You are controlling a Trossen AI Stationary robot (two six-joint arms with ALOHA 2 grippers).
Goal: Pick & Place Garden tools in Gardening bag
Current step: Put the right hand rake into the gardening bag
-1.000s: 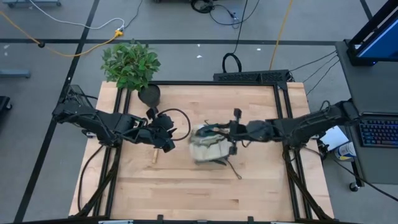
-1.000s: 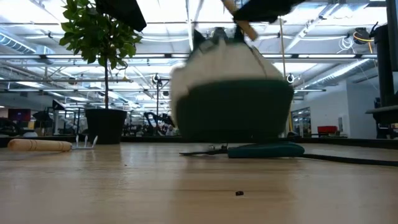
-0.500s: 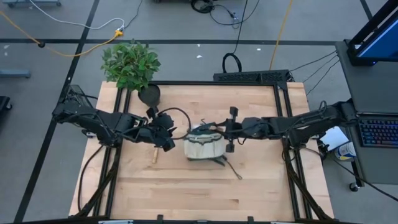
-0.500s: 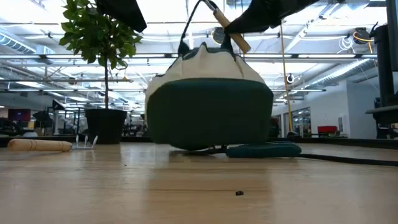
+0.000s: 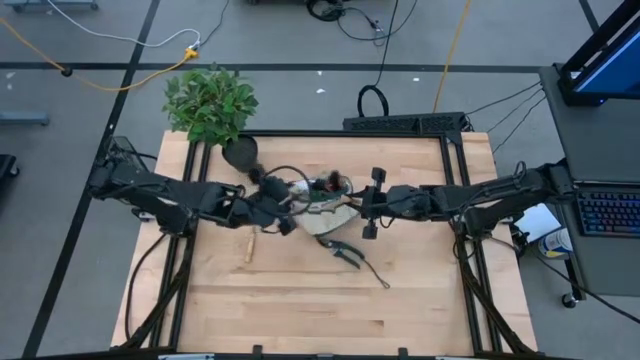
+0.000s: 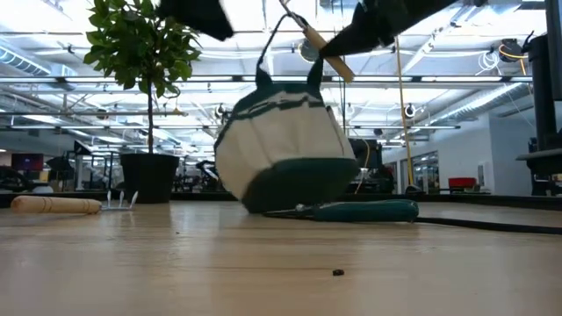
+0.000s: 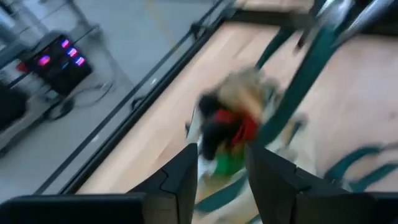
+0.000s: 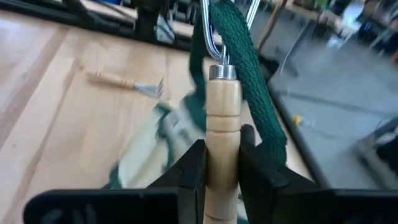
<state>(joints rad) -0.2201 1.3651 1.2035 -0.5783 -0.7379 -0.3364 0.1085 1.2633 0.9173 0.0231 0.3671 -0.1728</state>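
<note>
A: The left wrist view is smeared; in the bag (image 7: 249, 118) I make out only a black-and-red lump and something green.

B: From above, the left gripper (image 5: 283, 203) sits at the bag's rim and its fingers can't be read.

A: In the low view both arms are cut off at the top edge.

B: The wooden handle (image 8: 222, 134) runs out of the right wrist view at the bottom.

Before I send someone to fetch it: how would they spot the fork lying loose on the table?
Start at the leafy potted plant at the table's far left corner. Below the left arm lies the fork, alone on bare wood. Unlike the dark shears near the bag, it has a pale wooden handle and short metal tines.
</note>
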